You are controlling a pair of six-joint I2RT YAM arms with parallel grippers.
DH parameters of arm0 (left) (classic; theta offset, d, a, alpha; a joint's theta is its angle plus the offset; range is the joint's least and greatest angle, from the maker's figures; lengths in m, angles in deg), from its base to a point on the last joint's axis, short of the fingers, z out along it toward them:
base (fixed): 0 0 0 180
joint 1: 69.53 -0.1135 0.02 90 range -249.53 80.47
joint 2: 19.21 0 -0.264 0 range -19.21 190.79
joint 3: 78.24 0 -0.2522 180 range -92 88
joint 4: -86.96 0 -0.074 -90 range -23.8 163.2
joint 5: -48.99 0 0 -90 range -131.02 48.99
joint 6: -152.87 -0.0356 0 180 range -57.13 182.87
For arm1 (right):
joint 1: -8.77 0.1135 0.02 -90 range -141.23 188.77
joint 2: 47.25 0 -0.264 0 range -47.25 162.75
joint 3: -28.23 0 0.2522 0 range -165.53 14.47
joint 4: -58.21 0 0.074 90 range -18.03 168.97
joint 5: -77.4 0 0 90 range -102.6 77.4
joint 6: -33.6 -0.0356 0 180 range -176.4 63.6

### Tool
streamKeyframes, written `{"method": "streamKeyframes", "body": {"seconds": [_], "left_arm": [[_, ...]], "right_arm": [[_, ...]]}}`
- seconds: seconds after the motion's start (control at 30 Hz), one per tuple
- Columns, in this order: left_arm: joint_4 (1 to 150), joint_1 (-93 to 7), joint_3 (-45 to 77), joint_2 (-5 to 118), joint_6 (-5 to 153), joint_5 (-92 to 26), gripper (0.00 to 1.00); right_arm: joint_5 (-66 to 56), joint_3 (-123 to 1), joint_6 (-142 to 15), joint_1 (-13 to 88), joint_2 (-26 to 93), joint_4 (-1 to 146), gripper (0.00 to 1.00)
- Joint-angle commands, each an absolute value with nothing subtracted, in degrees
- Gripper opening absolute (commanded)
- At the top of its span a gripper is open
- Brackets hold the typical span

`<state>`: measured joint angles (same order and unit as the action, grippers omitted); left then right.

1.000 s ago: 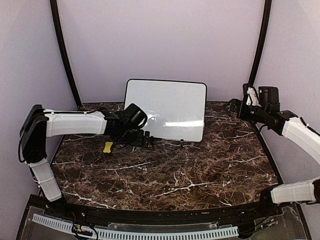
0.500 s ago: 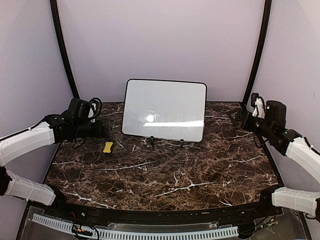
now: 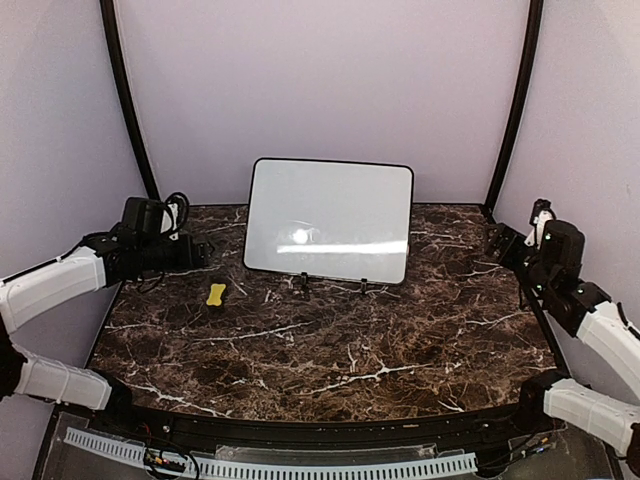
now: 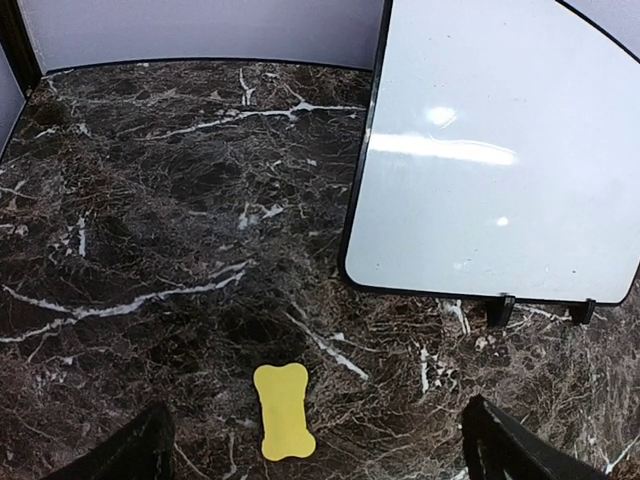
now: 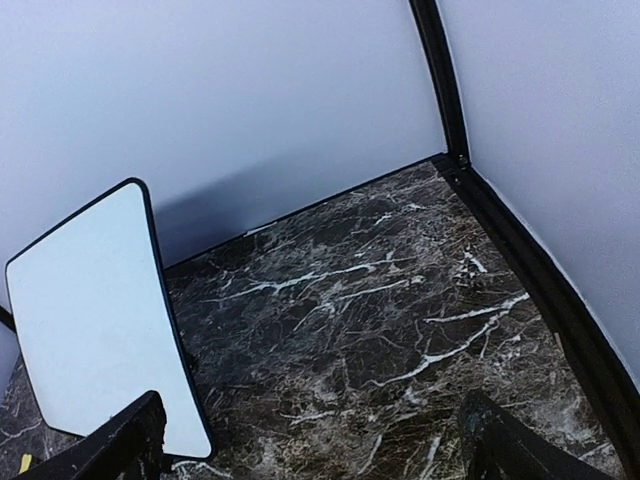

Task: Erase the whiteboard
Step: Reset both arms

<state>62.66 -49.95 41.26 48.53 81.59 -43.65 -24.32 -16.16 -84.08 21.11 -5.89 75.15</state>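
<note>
- Dark marble table (image 3: 350, 340): lies under both claws.
- Whiteboard (image 3: 330, 215): stands leaning back on two small black feet. Face reads plain glossy white with a streak of glare. It sits ahead and to the right of the left claw, and well apart to the left of the right claw.
- Left claw (image 3: 203, 252): released, fingers (image 4: 130, 452) spread wide, gripping nothing. It hangs above the table, apart from the board's left edge.
- Right claw (image 3: 503, 243): released, fingers spread wide, gripping nothing. It hangs over the table's right edge.
- Yellow bone-shaped eraser (image 4: 283, 411): flat on the marble, just ahead of the left claw and roughly centred between its fingers. It touches neither claw nor board.
</note>
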Motion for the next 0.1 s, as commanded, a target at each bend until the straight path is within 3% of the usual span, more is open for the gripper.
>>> {"method": "streamKeyframes", "body": {"seconds": [0.0,0.07], "left_arm": [[64.57,-52.25,42.25,48.69,83.93,-41.21,0.99],[64.40,-52.63,42.28,48.61,83.99,-41.19,0.99]], "right_arm": [[-31.59,-17.64,-86.32,20.96,-3.30,76.75,0.99],[-32.54,-18.28,-86.35,20.98,-1.90,77.57,0.99]]}}
